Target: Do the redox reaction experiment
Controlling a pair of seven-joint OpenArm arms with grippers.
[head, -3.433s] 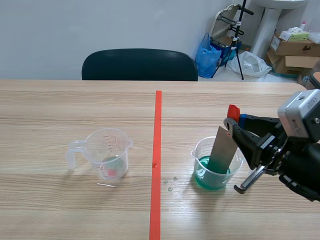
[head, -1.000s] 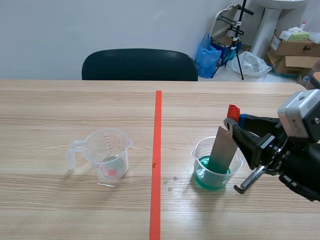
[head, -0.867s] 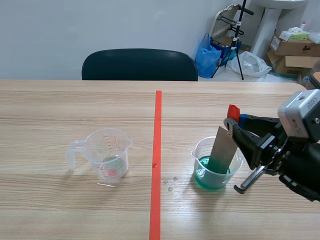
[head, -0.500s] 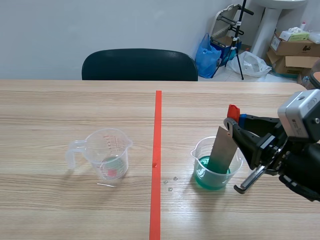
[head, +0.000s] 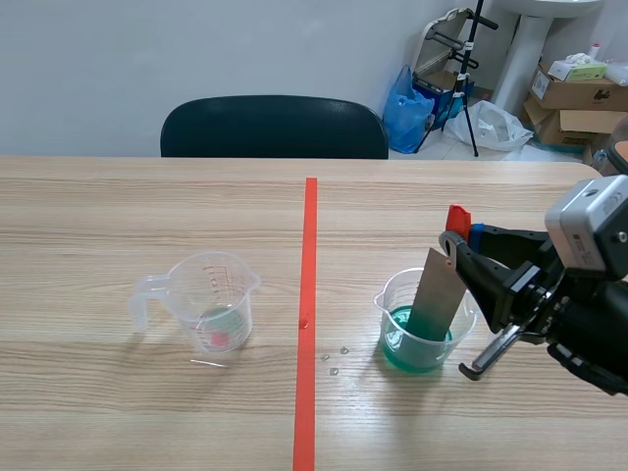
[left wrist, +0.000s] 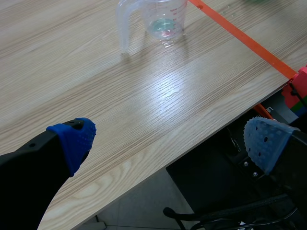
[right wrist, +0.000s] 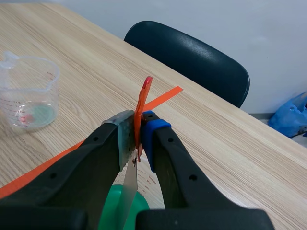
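Note:
A clear beaker [head: 420, 324] of green liquid stands right of the orange tape line [head: 308, 314]. A grey metal strip [head: 439, 289] leans in it with its lower end in the liquid. My right gripper [head: 461, 245] is shut on the strip's upper end, where a red piece [head: 457, 218] sticks up. In the right wrist view the strip [right wrist: 127, 187] and red piece [right wrist: 142, 103] sit pressed between my fingers above the green liquid [right wrist: 120, 211]. A clear measuring cup [head: 211, 299] with a little liquid stands left of the tape. My left gripper [left wrist: 168, 143] hangs open over the table's near edge, the cup [left wrist: 163, 19] far ahead.
A few small droplets [head: 334, 358] lie on the table between the tape and the beaker. A dark chair [head: 275, 126] stands behind the table's far edge. Boxes and bags sit on the floor at the back right.

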